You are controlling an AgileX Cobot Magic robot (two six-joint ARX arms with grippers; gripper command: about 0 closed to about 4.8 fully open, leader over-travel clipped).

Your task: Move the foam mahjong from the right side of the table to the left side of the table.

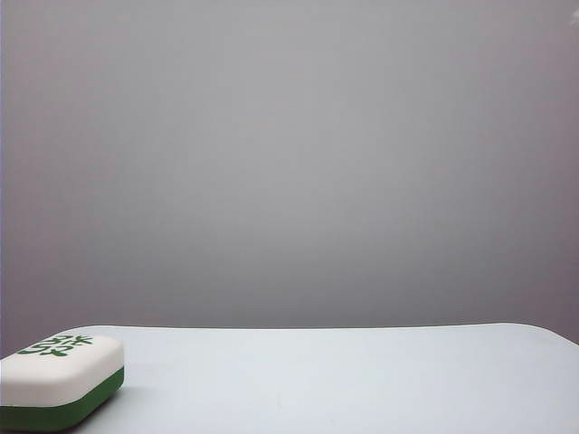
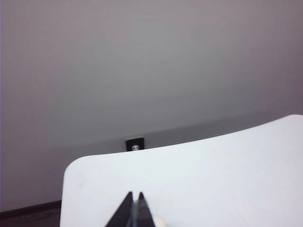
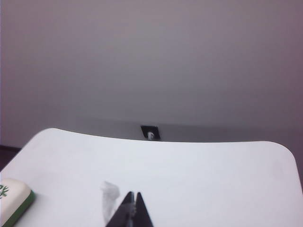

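Observation:
The foam mahjong (image 1: 56,380) lies flat at the near left corner of the table (image 1: 362,380) in the exterior view, white on top with a green character and a dark green base. Part of the foam mahjong (image 3: 13,203) also shows in the right wrist view, well off to the side of my right gripper (image 3: 134,194), which is shut on nothing above bare tabletop. My left gripper (image 2: 135,194) is shut too, empty, over the table (image 2: 189,175). Neither arm appears in the exterior view.
A grey wall stands behind the table. A small dark wall plate (image 2: 134,144) sits beyond the table's far edge, and the same wall plate (image 3: 150,132) shows in the right wrist view. A faint pale smudge (image 3: 110,196) lies beside the right gripper.

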